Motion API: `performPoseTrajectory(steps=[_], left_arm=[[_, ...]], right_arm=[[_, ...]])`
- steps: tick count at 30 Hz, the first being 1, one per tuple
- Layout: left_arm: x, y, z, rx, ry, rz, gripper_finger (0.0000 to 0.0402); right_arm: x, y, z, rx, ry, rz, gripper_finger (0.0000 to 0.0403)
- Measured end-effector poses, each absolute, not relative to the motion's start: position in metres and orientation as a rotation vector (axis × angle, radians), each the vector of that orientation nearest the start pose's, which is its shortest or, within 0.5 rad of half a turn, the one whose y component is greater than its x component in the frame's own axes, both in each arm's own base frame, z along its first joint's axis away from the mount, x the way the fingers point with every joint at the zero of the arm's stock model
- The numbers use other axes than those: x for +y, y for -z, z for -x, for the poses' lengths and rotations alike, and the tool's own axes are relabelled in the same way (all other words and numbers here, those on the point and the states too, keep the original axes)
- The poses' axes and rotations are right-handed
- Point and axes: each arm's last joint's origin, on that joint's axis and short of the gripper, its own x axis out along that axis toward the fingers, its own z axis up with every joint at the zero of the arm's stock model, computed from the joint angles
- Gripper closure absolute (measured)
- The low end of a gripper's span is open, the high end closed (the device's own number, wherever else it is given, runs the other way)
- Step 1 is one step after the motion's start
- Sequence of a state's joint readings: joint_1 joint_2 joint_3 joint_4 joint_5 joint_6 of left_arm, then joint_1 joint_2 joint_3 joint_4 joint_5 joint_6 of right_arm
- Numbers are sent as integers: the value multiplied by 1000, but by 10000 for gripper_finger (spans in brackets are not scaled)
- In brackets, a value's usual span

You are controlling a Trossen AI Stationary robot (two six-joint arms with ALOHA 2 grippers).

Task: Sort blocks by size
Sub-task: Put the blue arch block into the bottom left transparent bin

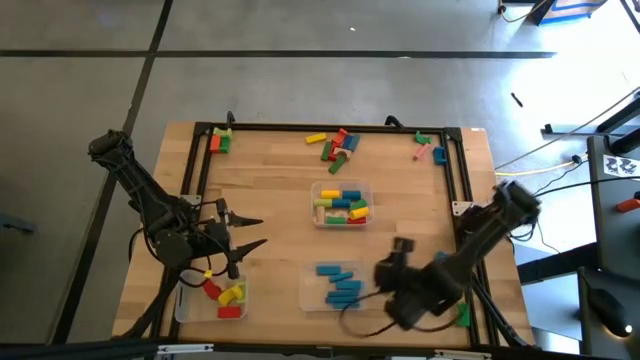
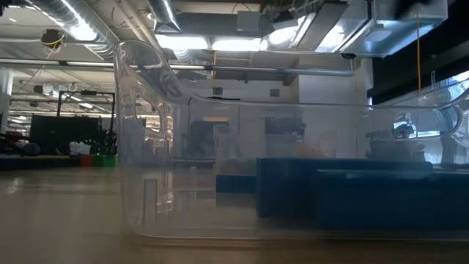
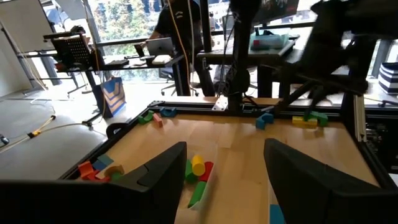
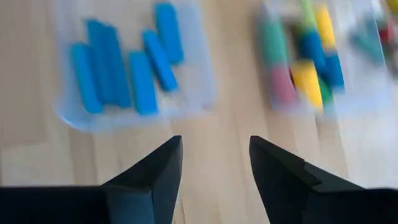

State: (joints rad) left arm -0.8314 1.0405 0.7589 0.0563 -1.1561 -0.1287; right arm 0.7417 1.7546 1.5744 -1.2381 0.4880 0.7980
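Note:
Blue blocks [image 1: 338, 283] lie in a clear tray [image 1: 308, 296] at the near middle, also seen close in the low view [image 2: 352, 194]. A second tray [image 1: 366, 188] at the centre holds mixed blocks [image 1: 341, 205]. A third tray [image 1: 186, 310] at the near left holds red and yellow blocks [image 1: 226, 297]. Loose blocks [image 1: 335, 143] lie along the far edge. My right gripper [image 4: 216, 149] hangs open and empty over bare wood just right of the blue tray [image 4: 134, 68]. My left gripper [image 1: 254, 232] stands open, level and empty at the left.
More loose blocks lie at the far left corner [image 1: 220, 141] and far right corner [image 1: 428, 149]. A green block [image 1: 462, 315] lies by the right arm near the front edge. A black frame [image 1: 330, 127] rims the table. Bare wood lies between the trays.

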Motion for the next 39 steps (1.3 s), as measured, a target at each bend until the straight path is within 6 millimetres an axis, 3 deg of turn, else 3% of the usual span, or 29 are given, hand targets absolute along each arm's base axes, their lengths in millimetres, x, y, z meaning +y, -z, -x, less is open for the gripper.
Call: performPoseTrajectory(steps=[6,11,17,28,39], left_arm=[[-142,-303,-165,102,-330,-64,192],[-142,-304,-165,100,-329,-75,192],[-142,-304,-165,102,-329,-79,192],[-142,-304,-165,102,-329,-80,192],[-142,-304,-165,102,-329,-80,192]], right_arm=[[185,-267,-191,1148,384,-107,217],[172,-247,-161,1230,439,-200,217],[163,-222,-150,1381,513,-248,211],[150,-189,-132,1604,594,-268,131],[142,-159,-122,1711,520,-273,158]])
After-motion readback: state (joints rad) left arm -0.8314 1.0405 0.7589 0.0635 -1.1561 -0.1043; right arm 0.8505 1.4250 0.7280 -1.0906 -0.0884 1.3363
